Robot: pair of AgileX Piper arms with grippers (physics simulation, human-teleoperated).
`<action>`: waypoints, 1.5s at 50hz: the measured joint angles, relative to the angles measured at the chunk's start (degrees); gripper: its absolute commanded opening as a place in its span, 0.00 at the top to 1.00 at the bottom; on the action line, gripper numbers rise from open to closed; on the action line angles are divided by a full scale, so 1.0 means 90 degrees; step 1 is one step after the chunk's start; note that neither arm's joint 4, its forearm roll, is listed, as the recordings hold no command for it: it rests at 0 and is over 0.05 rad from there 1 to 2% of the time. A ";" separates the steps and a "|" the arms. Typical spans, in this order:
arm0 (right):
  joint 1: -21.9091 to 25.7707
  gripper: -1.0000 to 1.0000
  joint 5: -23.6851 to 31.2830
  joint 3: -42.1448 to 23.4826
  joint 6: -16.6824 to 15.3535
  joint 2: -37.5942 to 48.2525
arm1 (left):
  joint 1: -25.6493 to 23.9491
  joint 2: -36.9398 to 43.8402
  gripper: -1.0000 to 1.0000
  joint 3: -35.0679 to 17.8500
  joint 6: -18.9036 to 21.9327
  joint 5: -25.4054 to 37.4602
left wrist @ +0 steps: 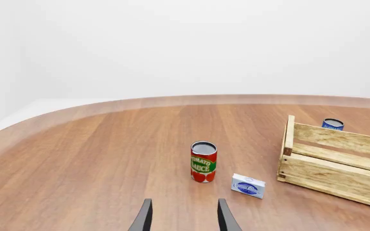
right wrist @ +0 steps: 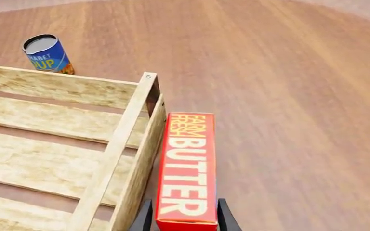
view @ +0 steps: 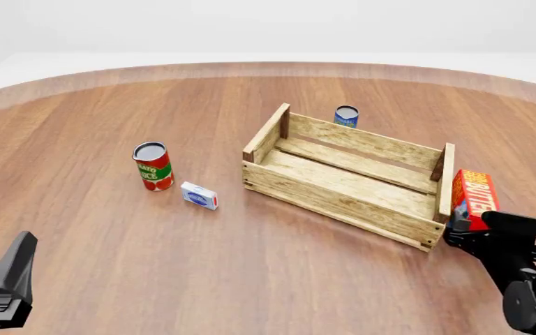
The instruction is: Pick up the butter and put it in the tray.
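One arm has it: the right gripper point(view: 463, 234) is clamped on the butter point(view: 474, 197), long axis running out ahead of the fingers, just outside the tray point(view: 343, 183) end wall. In the front view the open tray lies a little right of centre (left gripper point(left wrist: 183, 216) idle, fingers apart)

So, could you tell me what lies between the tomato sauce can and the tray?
In the front view, only the small white-and-blue box lies between the tomato sauce can and the tray; otherwise bare tabletop.

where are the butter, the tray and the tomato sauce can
butter point(right wrist: 186, 168): right wrist view, on its lettered orange face
tray point(view: 329, 192): front view, on its near side wall
tomato sauce can point(left wrist: 203, 166): left wrist view, on its label
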 measured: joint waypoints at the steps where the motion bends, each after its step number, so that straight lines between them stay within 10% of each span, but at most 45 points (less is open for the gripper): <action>1: -0.0004 0.00 0.0000 0.0002 0.0002 0.0001 | 0.0000 0.0000 0.00 0.0000 0.0000 0.0000; 2: -0.0006 1.00 0.0000 0.0004 0.0005 0.0000 | 0.0000 0.0000 0.00 0.0000 0.0000 0.0000; 75: -0.0095 1.00 0.0040 0.1109 -0.0252 -0.1630 | 0.0000 0.0000 0.00 0.0000 0.0000 0.0000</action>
